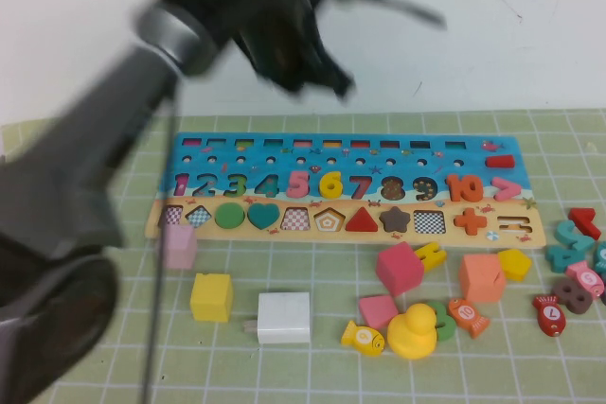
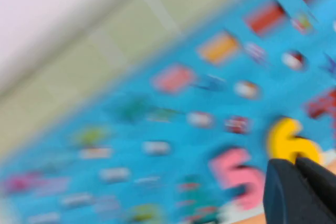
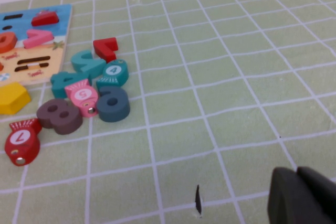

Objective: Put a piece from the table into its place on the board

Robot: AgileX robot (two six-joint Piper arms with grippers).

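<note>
Piece: I see the flat bright-yellow numeral 6 (image 1: pixel 330 184) lying in the blue number row, between the pink 5 (image 1: pixel 298 183) and the red 7 (image 1: pixel 360 186); the left wrist view shows it too (image 2: pixel 290 141), smeared

Board: the long wooden board (image 1: pixel 284 157) has a blue upper part with small slots and a tan strip of shape recesses, some checkered

Left gripper: the left gripper (image 1: pixel 308 68) is a dark blur raised over the board's far edge; I cannot tell how its fingers stand, and I make out nothing in it

Right gripper: the right gripper (image 3: pixel 304 195) shows only dark finger ends together over bare green gridded mat (image 3: pixel 236 77), holding nothing

Loose pieces: yellow cube (image 1: pixel 211 297), white block (image 1: pixel 284 317) and rounded yellow duck (image 1: pixel 413 331) lie near the board
</note>
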